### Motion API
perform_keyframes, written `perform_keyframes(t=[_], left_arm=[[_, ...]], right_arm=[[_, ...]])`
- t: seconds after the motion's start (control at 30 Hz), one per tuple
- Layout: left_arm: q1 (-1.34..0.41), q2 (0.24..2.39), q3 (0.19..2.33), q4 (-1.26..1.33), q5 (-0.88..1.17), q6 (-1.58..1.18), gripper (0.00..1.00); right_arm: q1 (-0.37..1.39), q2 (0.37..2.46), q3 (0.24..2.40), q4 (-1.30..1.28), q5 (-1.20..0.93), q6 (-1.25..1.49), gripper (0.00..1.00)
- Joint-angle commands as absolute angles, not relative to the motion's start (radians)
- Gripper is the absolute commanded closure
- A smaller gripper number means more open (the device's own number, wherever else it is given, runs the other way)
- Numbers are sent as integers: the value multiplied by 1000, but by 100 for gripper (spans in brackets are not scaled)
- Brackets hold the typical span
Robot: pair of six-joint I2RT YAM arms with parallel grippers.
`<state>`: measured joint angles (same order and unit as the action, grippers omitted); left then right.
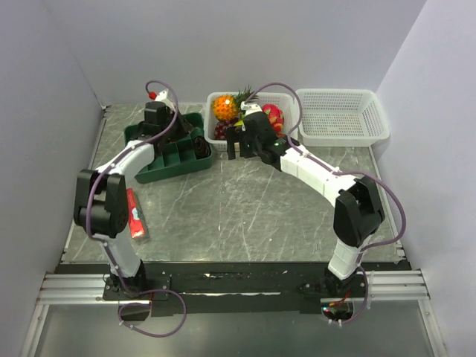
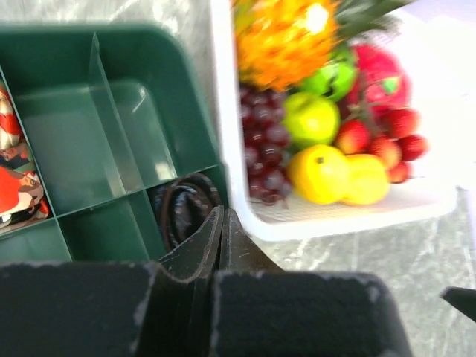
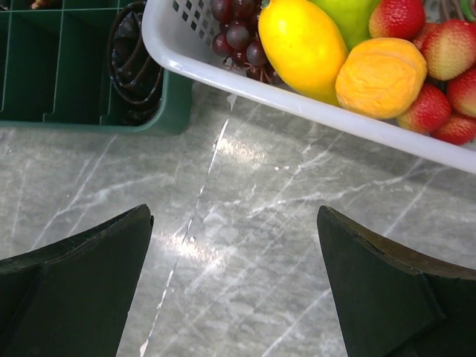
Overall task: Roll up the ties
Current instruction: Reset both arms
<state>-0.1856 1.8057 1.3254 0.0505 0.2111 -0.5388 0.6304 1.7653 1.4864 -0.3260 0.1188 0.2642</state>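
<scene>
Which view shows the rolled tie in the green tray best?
Right wrist: the rolled tie sits sharp, coil layers visible, in a corner compartment of the green tray. Left wrist shows it blurred, partly behind the shut left gripper. Top external shows only a small dark blob.

Dark brown-black coiled tie (image 3: 134,63), green tray (image 2: 67,141), white basket (image 3: 223,74), grey white-veined tabletop (image 3: 245,245)

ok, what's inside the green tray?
A rolled dark tie in a corner compartment of the green tray, red patterned fabric at the left. The shut left claw hides the near part.
</scene>
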Motion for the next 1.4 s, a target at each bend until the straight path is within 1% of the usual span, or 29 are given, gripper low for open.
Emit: perform_keyframes(t=[0.0,0.1,0.23,0.4,0.53,0.57,0.7,0.83,0.93,1.1,1.37], left_arm=[[-187,1790,1324,14,202,-537,99],[-192,1783,1272,63,218,-549,99],[-195,1770,1230,66,255,-563,99],[-209,1574,988,109,302,-568,99],[-245,1425,890,3,235,-560,99],[-250,1407,849,-35,224,-569,99],[-252,1350,802,-122,134,-588,99],[-252,1275,761,-147,101,-575,99],[-252,1296,762,-228,9,-575,99],[-250,1380,796,-250,-93,-595,99],[-219,1679,994,-291,-193,-568,99]], right_arm=[[623,1674,1465,-311,110,270,1],[623,1660,1451,-324,113,265,1],[621,1640,1434,-328,123,256,1],[618,1603,1402,-342,130,244,1],[615,1588,1376,-336,129,247,1],[614,1586,1373,-334,129,250,1],[612,1591,1365,-342,127,253,1],[611,1589,1358,-345,130,247,1],[612,1591,1358,-351,140,245,1],[604,1595,1356,-350,130,252,1],[603,1574,1344,-360,135,244,1]])
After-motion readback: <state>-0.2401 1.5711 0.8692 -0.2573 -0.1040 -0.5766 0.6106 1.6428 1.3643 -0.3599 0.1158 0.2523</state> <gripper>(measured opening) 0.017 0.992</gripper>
